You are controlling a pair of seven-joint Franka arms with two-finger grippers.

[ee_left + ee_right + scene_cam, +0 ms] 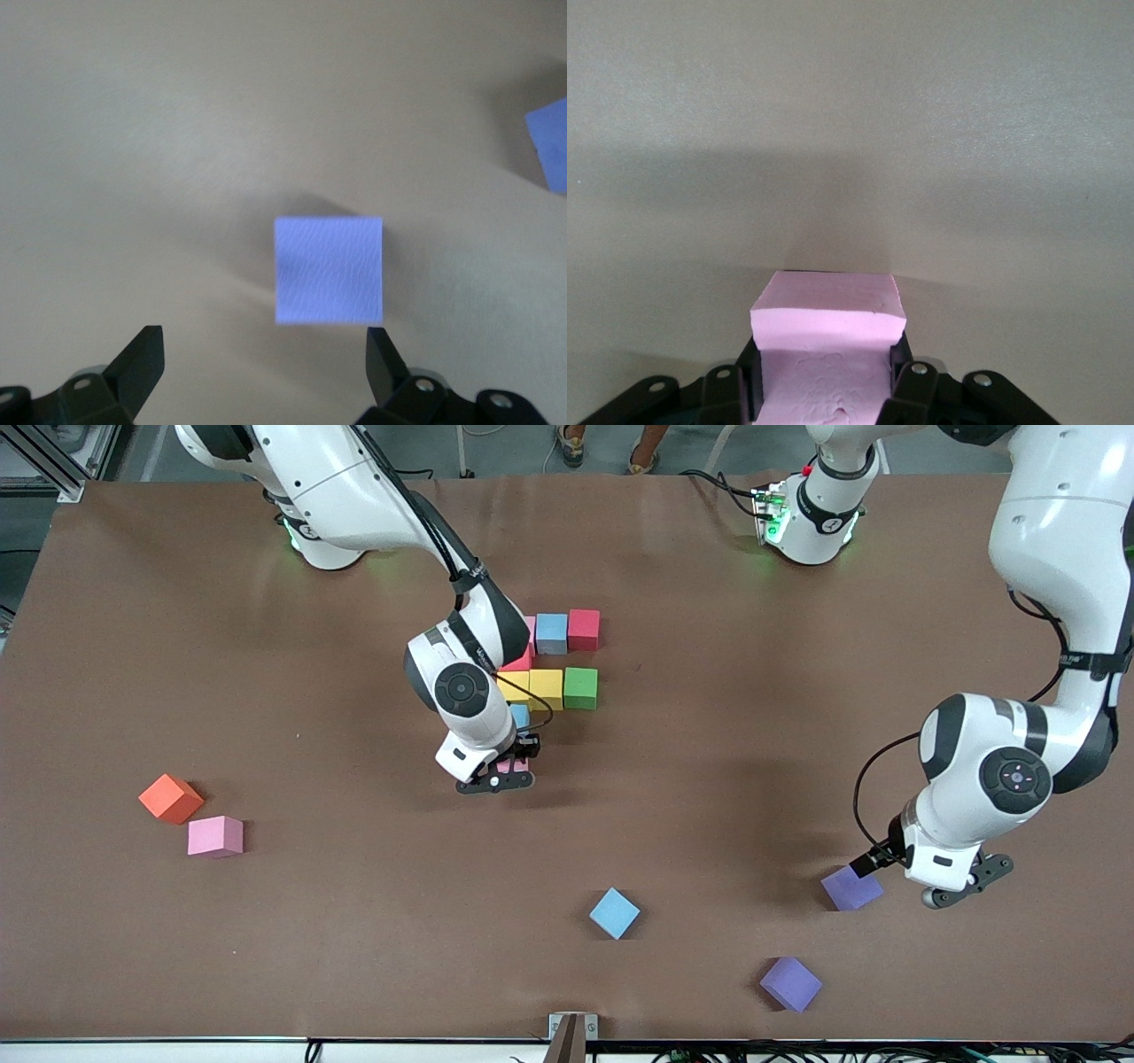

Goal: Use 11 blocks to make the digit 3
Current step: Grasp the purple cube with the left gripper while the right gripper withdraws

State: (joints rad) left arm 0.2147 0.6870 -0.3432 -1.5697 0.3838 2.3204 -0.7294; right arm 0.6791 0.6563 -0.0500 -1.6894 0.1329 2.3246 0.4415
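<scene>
- The right gripper (824,390) is clamped on a pink cube (828,332), its fingers pressing into the foam, low over the table just beside the light blue cube (520,715) at the bottom of the half-built figure.
- That figure (554,664) sits mid-table toward the robots' bases: a top row ending in a blue cube (551,633) and a red cube (584,630), then two yellow cubes (532,685) and a green cube (580,688) below.
- To do this well, I'd say set the pink cube flush against its neighbour, square to the rows, then let go without nudging anything.
- The left gripper (266,363) hovers with its jaws spread wide over a purple cube (329,270), not yet touching it.
- Loose blocks nearer the camera: another purple cube (790,983), a light blue one (615,913), a second pink block (215,836) and an orange cube (170,798).
</scene>
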